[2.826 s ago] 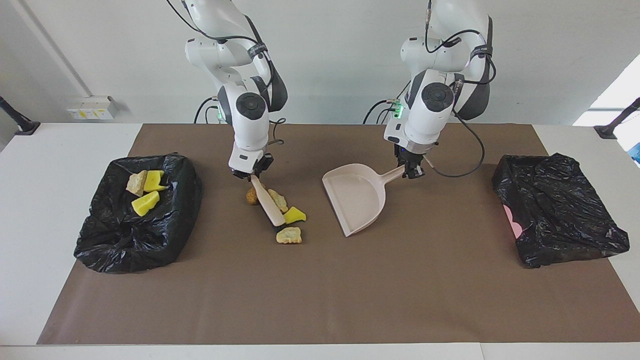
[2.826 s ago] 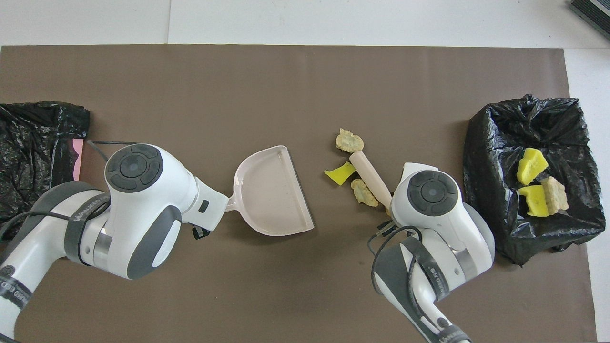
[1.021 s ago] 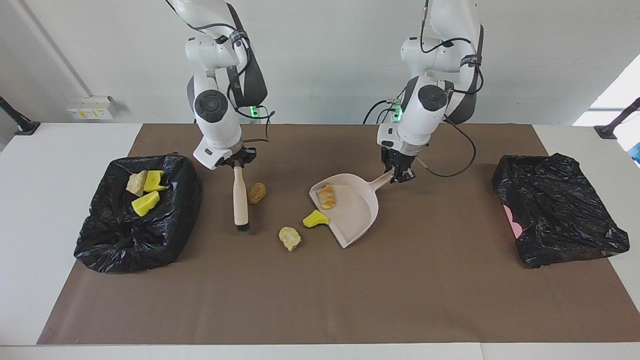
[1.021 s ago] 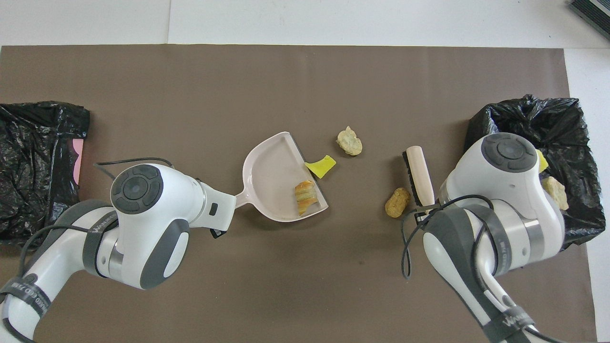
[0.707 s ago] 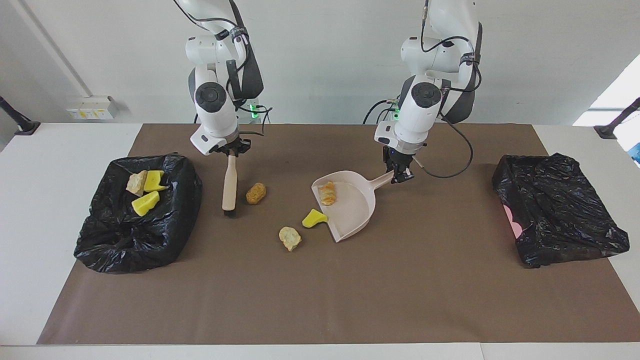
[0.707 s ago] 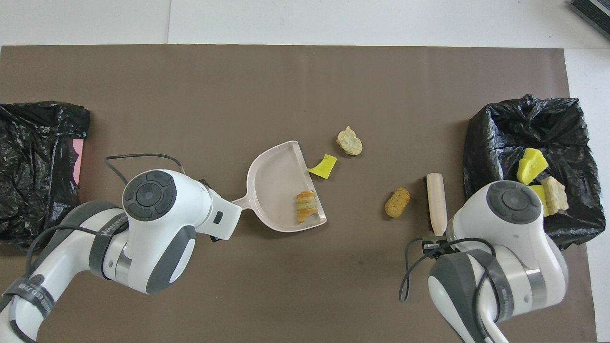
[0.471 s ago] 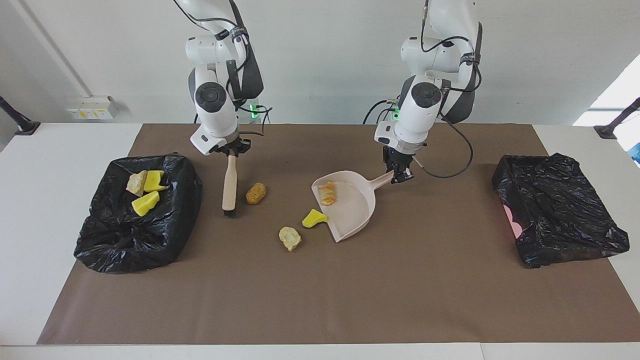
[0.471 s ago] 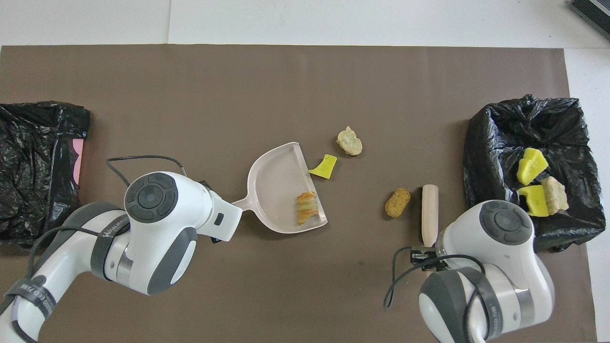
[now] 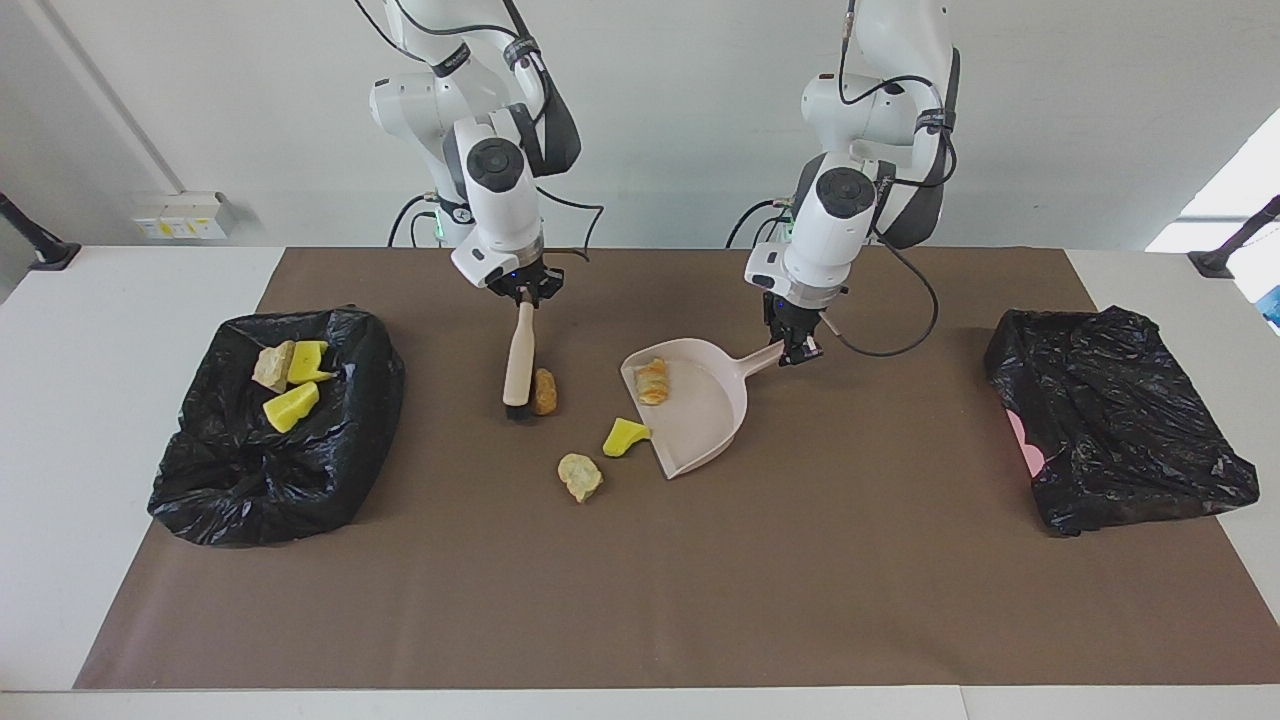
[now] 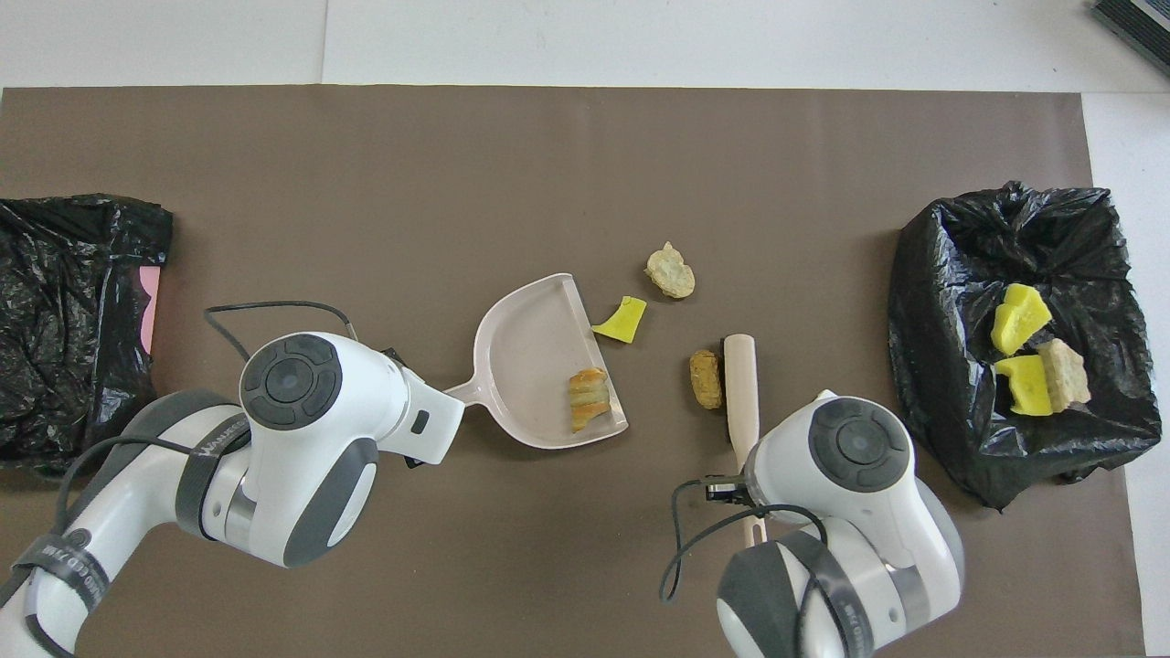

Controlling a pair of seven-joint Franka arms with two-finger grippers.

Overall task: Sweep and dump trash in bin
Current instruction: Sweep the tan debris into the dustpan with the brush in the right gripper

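We take the beige dustpan [image 9: 695, 415] as our landmark, resting on the brown mat [image 9: 700, 580] near the middle of the table. Toward the right arm's end from it sits a black-lined bin [image 9: 275, 440] with three scraps of the trash already inside; toward the left arm's end sits a second black bag [image 9: 1115, 415], well apart. Our left gripper [image 9: 795, 350] is clamped on the dustpan's handle, its mouth turned toward the right arm's end. Our right gripper [image 9: 525, 293] is closed around the handle of the brush [image 9: 518, 362], whose bristle end is down on the mat beside the pan's mouth. One striped bread scrap [image 9: 653, 382] lies inside the pan. A yellow wedge [image 9: 626, 437] sits just at the pan's lip, a pale crusty lump [image 9: 580, 475] a little farther from the robots, and a brown lump [image 9: 544, 391] touches the brush. We judge the sweeping is half done: next the brush must push the brown lump into the pan while the pan is held steady.
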